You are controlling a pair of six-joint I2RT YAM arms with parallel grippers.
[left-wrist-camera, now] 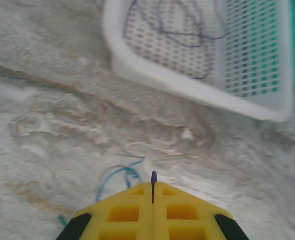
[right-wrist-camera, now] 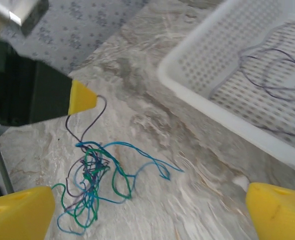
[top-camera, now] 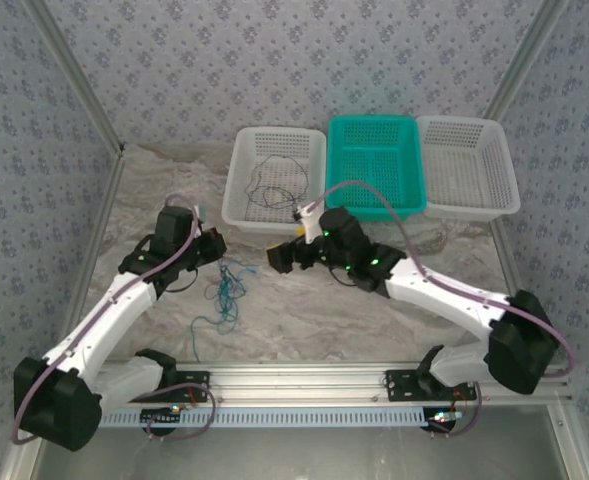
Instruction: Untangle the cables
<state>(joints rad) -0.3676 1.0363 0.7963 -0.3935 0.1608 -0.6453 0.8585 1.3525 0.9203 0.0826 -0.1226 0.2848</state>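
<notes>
On marble [top-camera: 374,320], cables [right-wrist-camera: 89,175] knot; left tool [left-wrist-camera: 153,184] pinches one, seemingly purplish; right tool [right-wrist-camera: 150,195] wide

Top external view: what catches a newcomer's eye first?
The blue-and-green tangle of cables on the table, with the left gripper shut on a dark strand from it. Behind, the teal basket stands out beside the left white basket, which holds a loose dark cable.

Two white baskets [top-camera: 279,222], one teal basket [top-camera: 374,121], two robot arms [top-camera: 124,300], one cable tangle [top-camera: 226,290].
</notes>
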